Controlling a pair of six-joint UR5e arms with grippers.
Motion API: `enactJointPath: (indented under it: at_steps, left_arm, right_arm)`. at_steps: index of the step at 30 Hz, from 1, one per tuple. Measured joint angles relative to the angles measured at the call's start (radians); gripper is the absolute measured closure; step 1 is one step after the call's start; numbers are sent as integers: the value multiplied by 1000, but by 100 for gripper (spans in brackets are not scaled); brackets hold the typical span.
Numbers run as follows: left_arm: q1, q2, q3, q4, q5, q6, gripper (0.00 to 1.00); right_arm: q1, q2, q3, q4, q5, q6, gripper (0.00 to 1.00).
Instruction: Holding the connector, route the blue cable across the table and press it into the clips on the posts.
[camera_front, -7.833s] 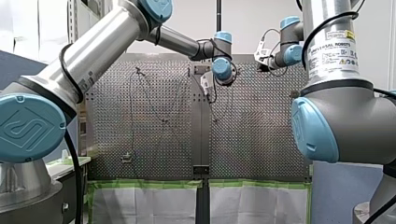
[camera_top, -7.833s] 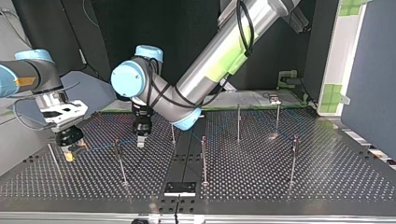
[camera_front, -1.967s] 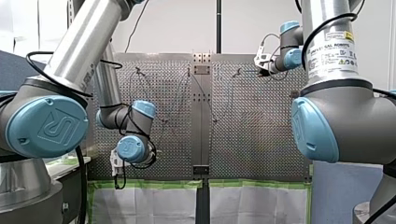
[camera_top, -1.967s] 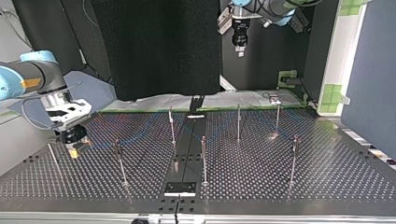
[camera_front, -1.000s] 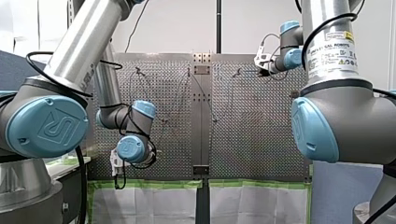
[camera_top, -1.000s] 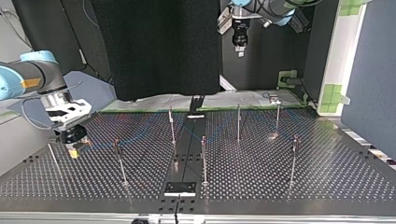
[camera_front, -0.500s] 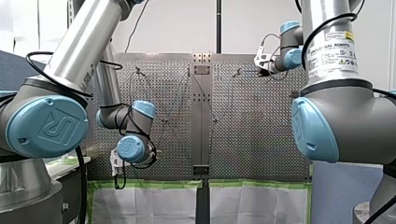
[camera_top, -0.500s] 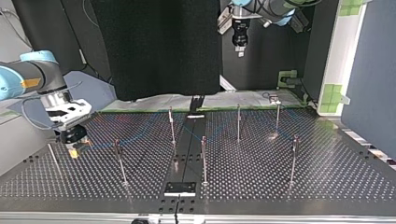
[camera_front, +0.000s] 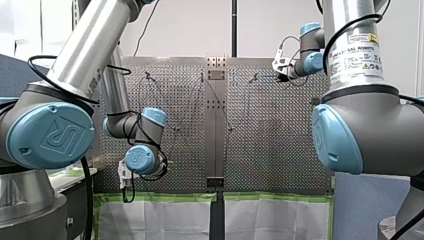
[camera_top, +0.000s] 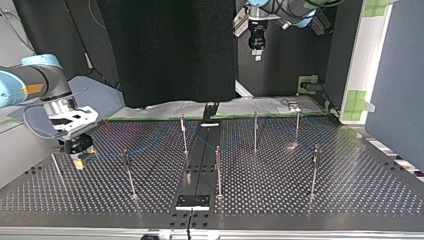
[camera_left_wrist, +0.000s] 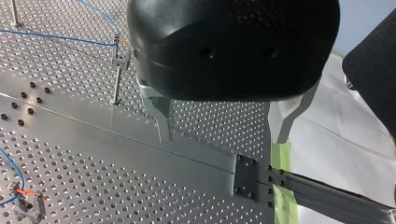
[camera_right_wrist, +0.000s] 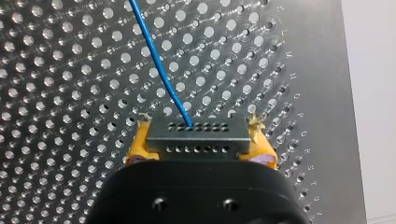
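Left jaws wide; right jaws on connector (camera_right_wrist: 196, 138)

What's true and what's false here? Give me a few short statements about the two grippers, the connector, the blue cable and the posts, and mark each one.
1. My right gripper is shut on the connector. True.
2. The blue cable leaves the connector and runs ahead of the right gripper over the perforated table. True.
3. My left gripper is holding the blue cable. False: its jaws stand open with nothing between them, and in the top view it hangs well above the table.
4. The posts lie flat on the table. False: they stand upright on it.
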Motion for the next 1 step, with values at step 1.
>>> enactJointPath:
  at_steps: [1]
  left_arm:
    - [0, 0, 0, 0, 0, 0, 0]
  right_arm:
    - [0, 0, 0, 0, 0, 0, 100]
